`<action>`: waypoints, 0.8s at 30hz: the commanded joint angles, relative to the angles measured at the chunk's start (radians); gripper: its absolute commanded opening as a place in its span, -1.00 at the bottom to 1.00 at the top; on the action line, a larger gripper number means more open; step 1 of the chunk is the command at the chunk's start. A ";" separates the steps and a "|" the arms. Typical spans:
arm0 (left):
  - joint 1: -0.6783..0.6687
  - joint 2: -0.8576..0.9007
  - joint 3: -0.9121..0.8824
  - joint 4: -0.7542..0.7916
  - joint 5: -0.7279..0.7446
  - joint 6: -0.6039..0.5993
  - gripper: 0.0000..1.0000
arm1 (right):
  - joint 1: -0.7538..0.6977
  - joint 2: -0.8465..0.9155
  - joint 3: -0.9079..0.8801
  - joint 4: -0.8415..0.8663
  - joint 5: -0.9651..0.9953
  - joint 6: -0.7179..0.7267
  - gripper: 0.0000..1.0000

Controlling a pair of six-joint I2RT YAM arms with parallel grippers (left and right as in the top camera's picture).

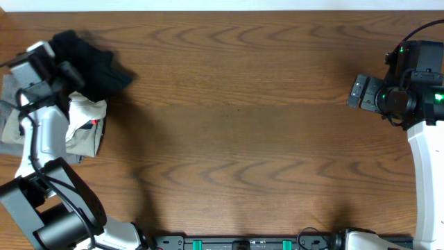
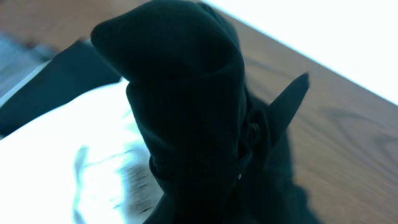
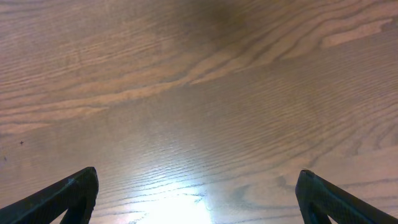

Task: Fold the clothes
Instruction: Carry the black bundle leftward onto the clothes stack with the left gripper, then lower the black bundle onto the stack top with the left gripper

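The clothes (image 1: 94,62), a black T-shirt, hang from my left gripper above the table's far left corner. My left gripper (image 1: 72,75) is shut on a fold of the shirt. In the left wrist view the black fabric (image 2: 186,106) rises in a lump right before the camera and hides the fingers. My right gripper (image 1: 356,91) hovers at the far right, well away from the shirt. It stands open over bare wood (image 3: 196,175), with nothing between its fingers (image 3: 81,190).
A white folded garment (image 1: 87,114) lies just in front of the black shirt, on a grey-olive folded garment (image 1: 89,144). The white one also shows in the left wrist view (image 2: 68,155). The wooden table (image 1: 243,125) stretches between the arms.
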 commanded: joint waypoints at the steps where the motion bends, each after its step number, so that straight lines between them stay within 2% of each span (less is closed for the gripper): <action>1: 0.048 -0.042 0.037 -0.015 -0.011 -0.032 -0.88 | -0.003 0.000 0.009 -0.002 -0.017 0.012 0.99; 5: 0.085 -0.043 0.037 -0.017 -0.011 -0.068 -0.88 | -0.003 0.000 0.009 -0.002 -0.026 0.012 0.98; 16: 0.101 -0.067 0.037 -0.034 -0.014 -0.074 -0.88 | -0.003 0.000 0.009 -0.004 -0.026 0.012 0.98; 19: 0.101 -0.095 0.037 -0.058 -0.093 -0.145 -0.88 | -0.003 0.000 0.009 -0.004 -0.026 0.012 0.98; 24: 0.101 -0.128 0.037 -0.142 -0.134 -0.151 -0.88 | -0.003 0.000 0.009 -0.003 -0.026 0.012 0.98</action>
